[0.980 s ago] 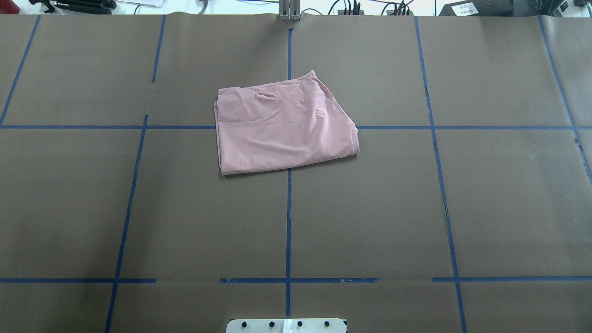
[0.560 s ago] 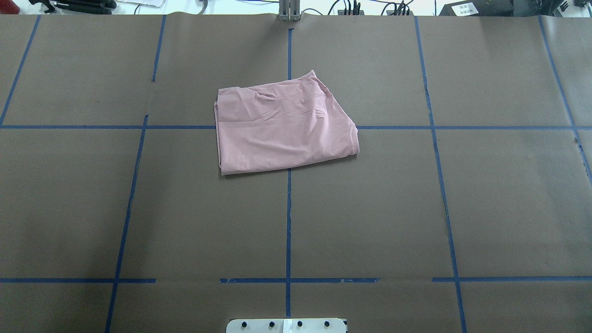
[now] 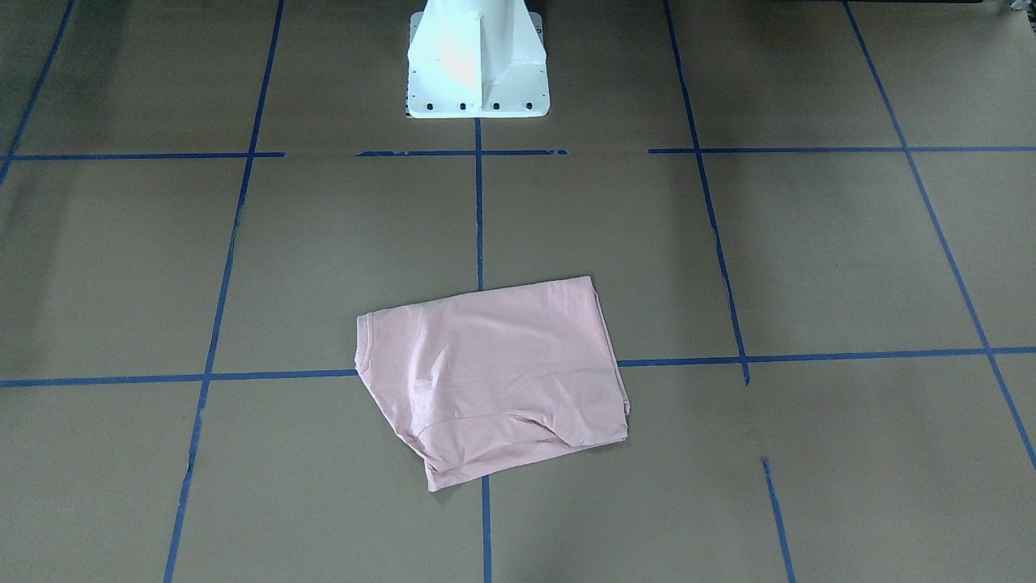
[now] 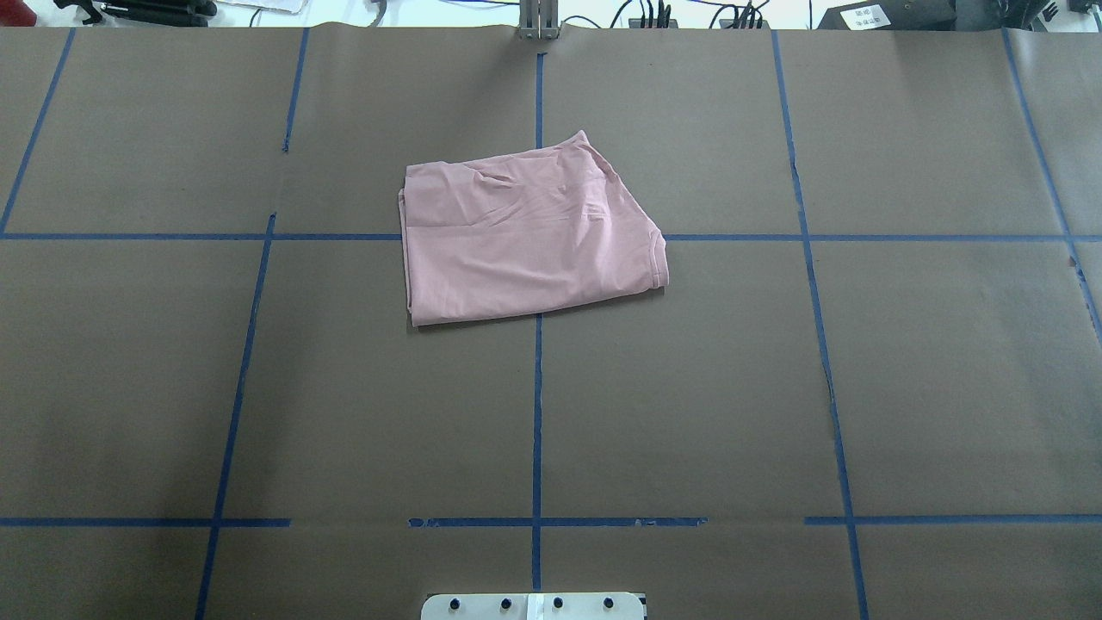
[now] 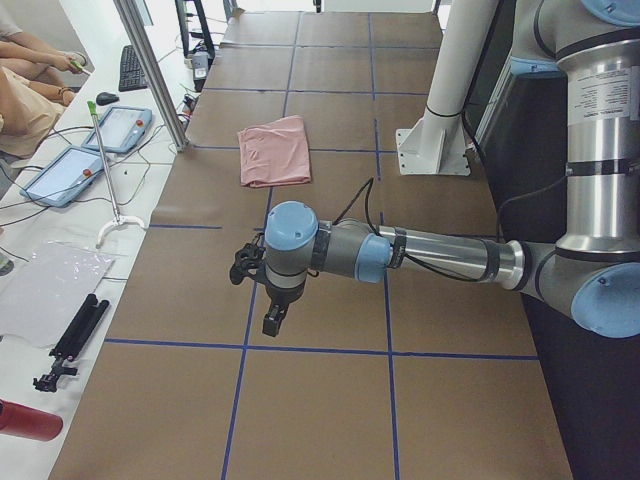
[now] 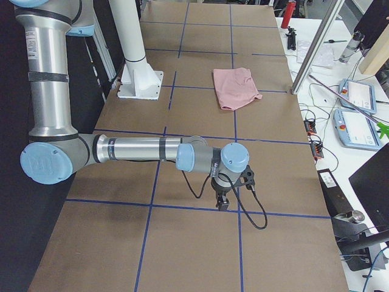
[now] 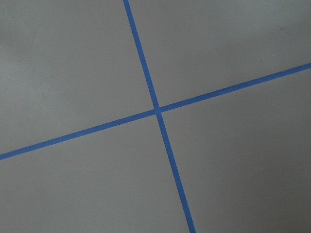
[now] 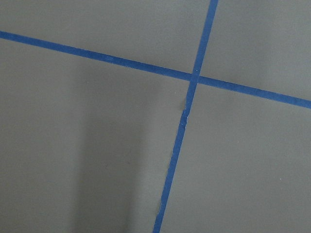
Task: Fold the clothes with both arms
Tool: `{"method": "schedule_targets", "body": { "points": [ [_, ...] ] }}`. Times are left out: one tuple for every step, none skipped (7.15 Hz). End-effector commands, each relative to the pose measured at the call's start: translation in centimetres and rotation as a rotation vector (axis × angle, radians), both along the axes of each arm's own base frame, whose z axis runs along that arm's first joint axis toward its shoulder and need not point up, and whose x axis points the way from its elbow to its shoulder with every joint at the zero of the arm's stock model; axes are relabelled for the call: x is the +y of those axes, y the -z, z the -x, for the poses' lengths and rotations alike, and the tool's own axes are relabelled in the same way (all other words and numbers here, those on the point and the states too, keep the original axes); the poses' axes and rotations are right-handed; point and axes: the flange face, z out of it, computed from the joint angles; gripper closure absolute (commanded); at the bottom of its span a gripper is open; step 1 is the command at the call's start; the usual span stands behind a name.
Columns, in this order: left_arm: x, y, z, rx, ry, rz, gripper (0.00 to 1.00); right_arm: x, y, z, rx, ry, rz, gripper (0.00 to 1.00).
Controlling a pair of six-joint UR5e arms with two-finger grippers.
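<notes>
Currently, the T-shirt (image 4: 525,237) lies folded into a compact, roughly four-sided stack, flat on the table (image 4: 861,387). It has a plain pink face up and covers a crossing of the blue tape lines (image 4: 536,413).

Note its position relative to each gripper. In the exterior left view, the T-shirt (image 5: 275,150) lies well beyond the left gripper (image 5: 272,322), further along the table and well apart from it. In the exterior right view, the T-shirt (image 6: 236,88) likewise lies well beyond the right gripper (image 6: 222,204). Neither gripper touches the garment.

Each gripper points down at the brown paper, well above the table. The left arm (image 5: 440,250) and the right arm (image 6: 134,149) each reach out across the table. You cannot tell from these side views how far either gripper's jaws are parted. Nothing is seen held in either one.

Each wrist camera shows only brown paper and one tape crossing (image 7: 156,110) (image 8: 194,76). The white pedestal (image 3: 477,65) stands on the robot's side of the T-shirt (image 3: 494,372).
</notes>
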Motion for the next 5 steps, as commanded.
{"method": "schedule_targets", "body": {
  "points": [
    [-0.2, -0.3, 0.0, 0.000, -0.001, 0.003, 0.00, -0.3, 0.5, 0.0, -0.001, 0.000, -0.012, 0.00],
    [-0.6, 0.3, -0.1, -0.001, -0.002, -0.009, 0.00, -0.4, 1.4, 0.1, -0.011, 0.000, -0.029, 0.00],
    [-0.6, -0.1, -0.1, -0.001, -0.002, -0.001, 0.00, -0.8, 2.8, 0.4, -0.048, -0.001, -0.052, 0.00],
    [-0.6, 0.2, -0.1, 0.001, -0.002, -0.006, 0.00, -0.9, 3.3, 0.5, -0.052, 0.000, -0.062, 0.00],
    [-0.5, -0.1, -0.1, 0.000, -0.001, 0.001, 0.00, -1.1, 3.4, 0.9, -0.052, 0.010, -0.066, 0.00]
  ]
}}
